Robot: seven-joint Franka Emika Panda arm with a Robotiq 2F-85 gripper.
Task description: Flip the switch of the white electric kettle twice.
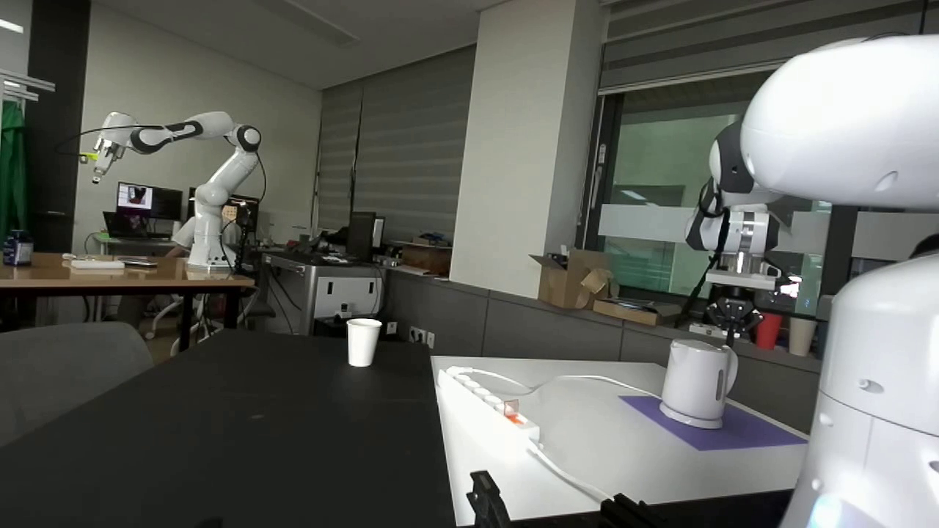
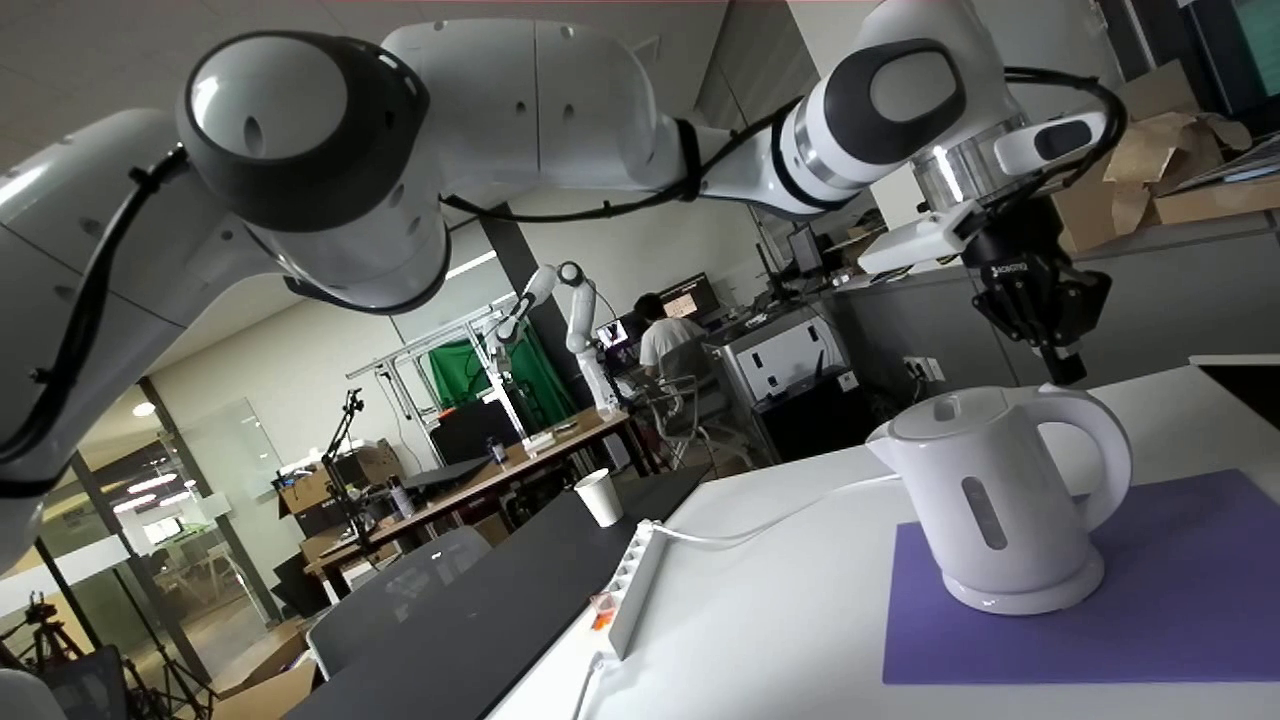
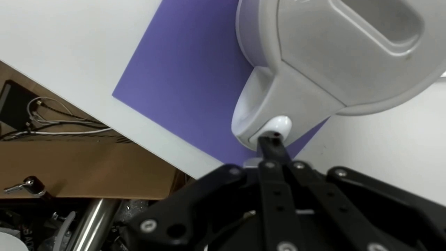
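Observation:
The white electric kettle point(image 1: 691, 383) stands upright on a purple sheet. It shows in an exterior view point(image 2: 1000, 500) and in the wrist view point(image 3: 313, 80), its loop handle under my gripper. The glossy white switch point(image 3: 279, 124) sits on top of the handle, with a small dark red spot beside my fingertips. My gripper point(image 3: 273, 141) is shut with nothing between its fingers. Its fingertips overlap the switch's near end in the wrist view. In both exterior views the gripper point(image 1: 730, 339) point(image 2: 1066, 372) points down just over the handle's top. I cannot tell whether it touches the switch.
The purple sheet point(image 2: 930, 640) lies on a white table point(image 1: 587, 440). A white power strip point(image 1: 488, 407) with an orange-red switch lies there, and a white cord runs to the kettle. A white paper cup point(image 1: 363, 342) stands on the black table point(image 1: 257, 440). Boxes point(image 1: 576, 279) stand on the sill behind.

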